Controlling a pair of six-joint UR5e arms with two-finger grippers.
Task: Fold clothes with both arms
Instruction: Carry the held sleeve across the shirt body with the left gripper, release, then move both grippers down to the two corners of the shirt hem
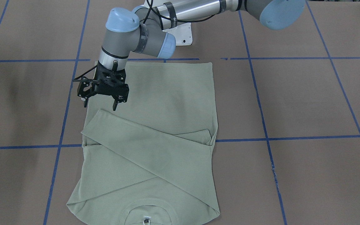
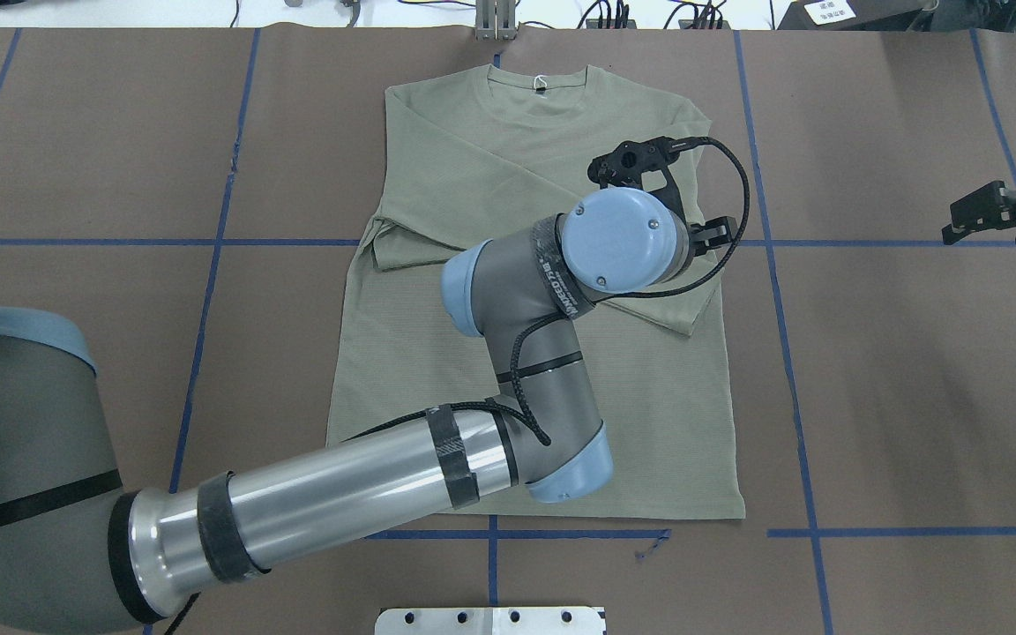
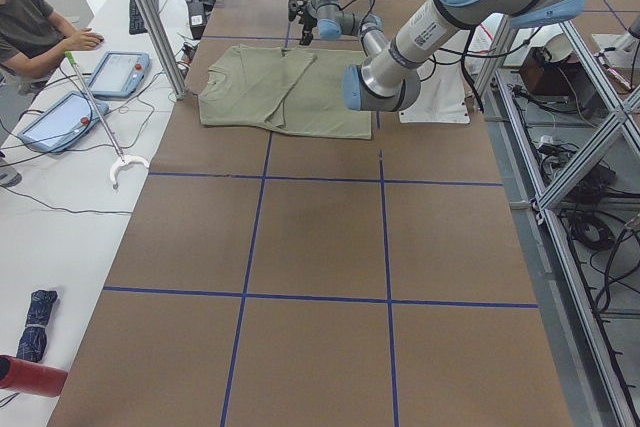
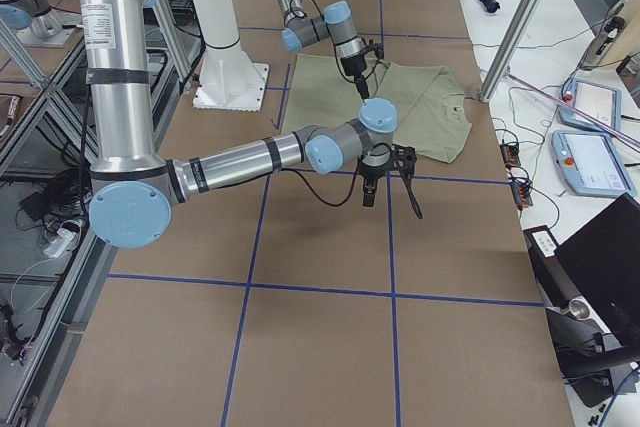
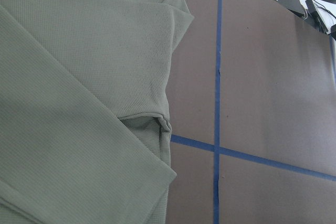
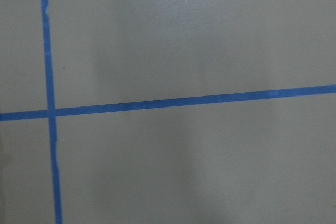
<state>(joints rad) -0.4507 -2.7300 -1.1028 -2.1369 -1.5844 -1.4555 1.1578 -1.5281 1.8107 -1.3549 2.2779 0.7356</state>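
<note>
The pale sage-green shirt (image 1: 167, 93) lies flat on the brown table, collar and white hang tag (image 1: 146, 222) toward the far side from the robot. Both sleeves are folded in across the chest. It also shows in the overhead view (image 2: 437, 159) and the left wrist view (image 5: 79, 103). My left arm reaches across the shirt. Its gripper (image 1: 100, 104) hangs open and empty well above the shirt's edge on my right, near the end of the folded sleeve (image 1: 105, 122). My right gripper (image 2: 997, 216) is off the shirt to my right, over bare table, and looks open and empty.
Blue tape lines (image 1: 292, 137) grid the table. The white base plate (image 1: 184, 34) sits behind the shirt's hem. In the exterior left view an operator (image 3: 30, 17) sits beside tablets (image 3: 65, 117) on a side bench.
</note>
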